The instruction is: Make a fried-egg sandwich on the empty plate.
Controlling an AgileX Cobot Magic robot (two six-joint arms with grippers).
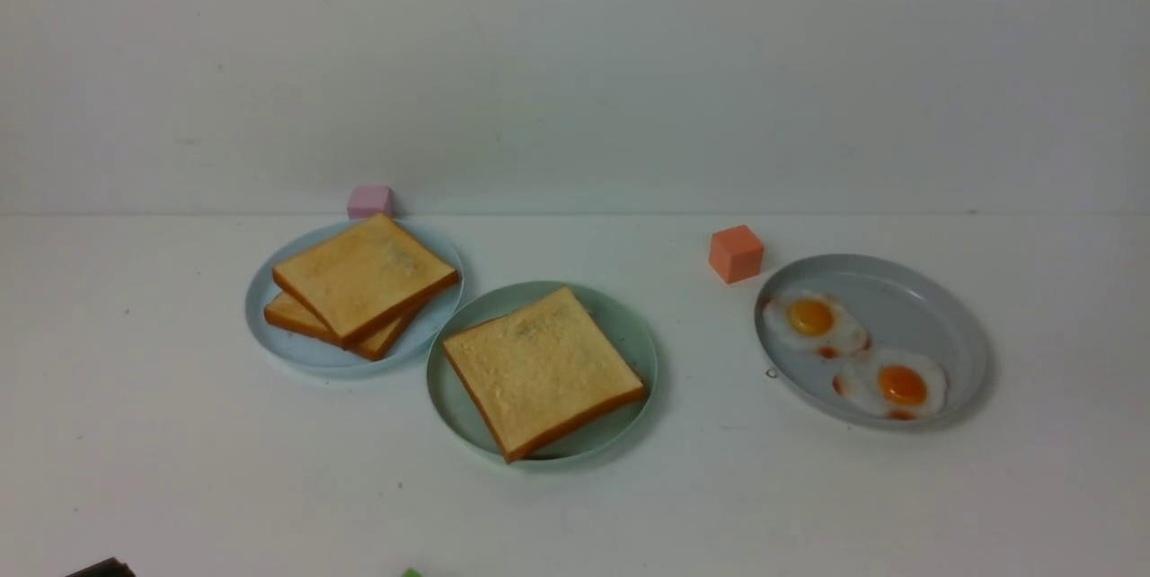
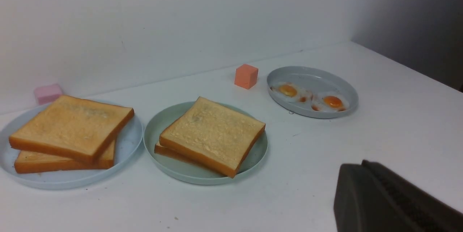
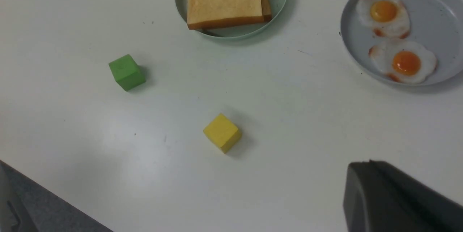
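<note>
- Left end effector point(image 2: 390, 199): only a dark edge of it is in the left wrist view, so I can't tell if it's open or closed. Nothing seen held.
- Right end effector point(image 3: 394, 196): same in its own wrist view, can't tell. Neither is near the plates.
- Mint-green plate point(image 1: 633, 339) sits mid-tabletop point(image 1: 180, 469). It carries the top toast slice point(image 1: 542, 368) on the lower toast slice point(image 2: 159, 149), and the two are offset.
- No egg visible between the slices. Can't tell whether one is inside.
- Risk: if the egg is missing, the top slice has to come off again. Its near corner reaches the rim, so a nudge could slide it onto the tabletop.
- Risk: two fried eggs point(image 1: 813, 319) on the grey plate point(image 1: 907, 289) lie flat and touching. Pinching one would likely drag the other, or the grip slips on the thin edge.
- Around: spare toast stack point(image 1: 364, 276) on the pale blue plate point(image 2: 128, 141), which is just beside the mint plate. Pink cube point(image 1: 370, 200) behind it, orange cube point(image 1: 735, 253) by the grey plate.
- Green cube point(image 3: 126, 72) and yellow cube point(image 3: 222, 132) lie on the robot's side of the plates, in the approach path.
</note>
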